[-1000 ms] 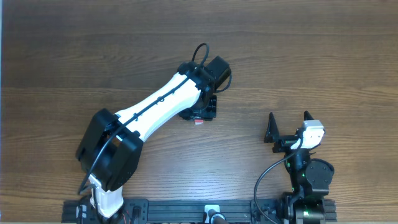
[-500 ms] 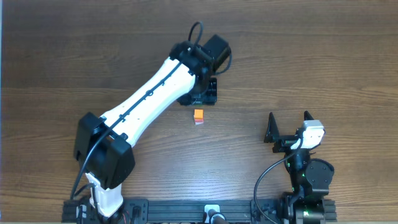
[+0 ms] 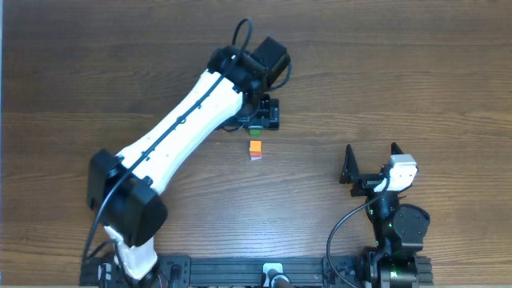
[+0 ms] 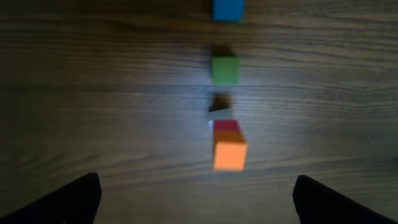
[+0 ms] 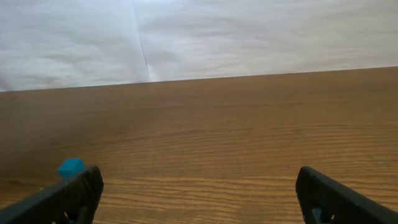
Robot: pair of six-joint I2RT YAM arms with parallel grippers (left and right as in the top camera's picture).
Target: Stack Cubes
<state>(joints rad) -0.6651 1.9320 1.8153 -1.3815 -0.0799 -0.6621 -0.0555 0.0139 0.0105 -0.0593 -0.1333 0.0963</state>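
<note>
Table point(image 3: 432, 64): wood-grain top. L arm point(image 3: 184, 120) lies diagonally across it. The left gripper point(image 4: 196, 179) hangs above the cube row, jaws wide apart, nothing held. By its base, the right gripper point(image 3: 370, 164) has jaws wide apart, nothing held. Orange cube point(image 4: 229, 155) sits on red cube point(image 4: 226, 126). Green cube point(image 4: 224, 68) and blue cube point(image 4: 228, 9) stand in line beyond, each apart.
</note>
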